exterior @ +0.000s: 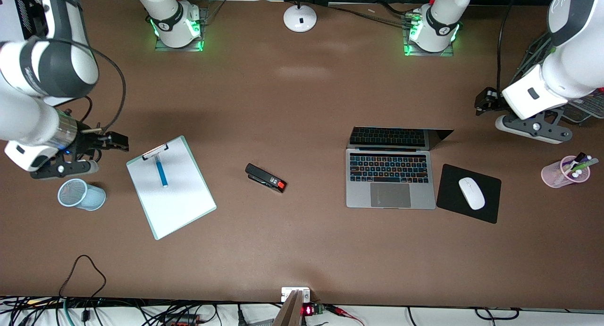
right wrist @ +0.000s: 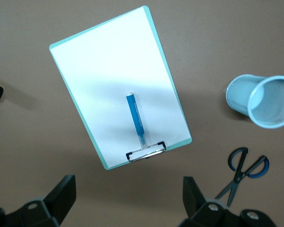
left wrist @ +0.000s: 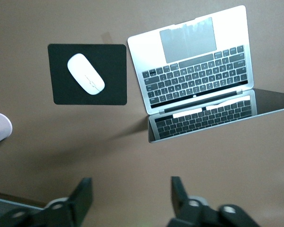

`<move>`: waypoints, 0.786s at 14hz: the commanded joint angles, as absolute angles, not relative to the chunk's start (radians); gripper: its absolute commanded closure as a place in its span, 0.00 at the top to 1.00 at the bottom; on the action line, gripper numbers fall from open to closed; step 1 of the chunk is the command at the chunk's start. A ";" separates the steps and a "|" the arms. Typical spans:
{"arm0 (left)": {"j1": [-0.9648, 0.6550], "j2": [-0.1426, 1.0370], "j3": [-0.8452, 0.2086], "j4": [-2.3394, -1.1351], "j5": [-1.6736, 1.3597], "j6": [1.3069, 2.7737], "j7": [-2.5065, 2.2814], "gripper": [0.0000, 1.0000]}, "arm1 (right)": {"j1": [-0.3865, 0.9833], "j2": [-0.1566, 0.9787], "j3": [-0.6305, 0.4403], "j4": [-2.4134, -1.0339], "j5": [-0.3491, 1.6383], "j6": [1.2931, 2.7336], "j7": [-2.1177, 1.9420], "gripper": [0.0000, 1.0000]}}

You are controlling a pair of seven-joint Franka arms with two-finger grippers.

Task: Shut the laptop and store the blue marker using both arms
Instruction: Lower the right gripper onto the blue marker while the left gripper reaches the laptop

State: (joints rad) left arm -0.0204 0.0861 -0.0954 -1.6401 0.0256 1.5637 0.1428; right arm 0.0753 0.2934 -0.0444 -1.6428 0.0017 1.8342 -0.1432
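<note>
The laptop [exterior: 390,175] stands open on the table toward the left arm's end, screen upright, keys lit; it also shows in the left wrist view [left wrist: 199,71]. My left gripper [exterior: 482,102] [left wrist: 131,182] hangs open over bare table beside the laptop's screen, holding nothing. The blue marker [exterior: 162,171] [right wrist: 135,116] lies on a white clipboard [exterior: 177,198] [right wrist: 99,61] toward the right arm's end. My right gripper [exterior: 120,142] [right wrist: 128,180] is open and empty over bare table beside the clipboard's clip end.
A light-blue mesh cup [exterior: 81,194] [right wrist: 262,100] lies beside the clipboard, with blue-handled scissors [right wrist: 241,172] close by. A black stapler [exterior: 265,178] sits mid-table. A white mouse [exterior: 471,193] rests on a black pad [exterior: 486,212]. A pink cup of pens [exterior: 565,171] stands near the table's end.
</note>
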 commanded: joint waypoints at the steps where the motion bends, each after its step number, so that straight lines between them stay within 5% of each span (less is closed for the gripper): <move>1: -0.018 0.112 -0.097 -1.598 0.011 1.528 0.143 0.13 | 0.066 0.324 -0.040 -1.658 -0.006 1.888 -0.215 1.00; 6: -0.020 0.112 -0.098 -1.603 0.009 1.509 0.121 0.11 | 0.068 0.367 -0.040 -1.799 -0.006 2.118 -0.299 1.00; 11: -0.025 0.104 -0.130 -1.615 0.008 1.490 0.046 0.11 | 0.061 0.440 -0.040 -1.799 -0.006 2.183 -0.385 1.00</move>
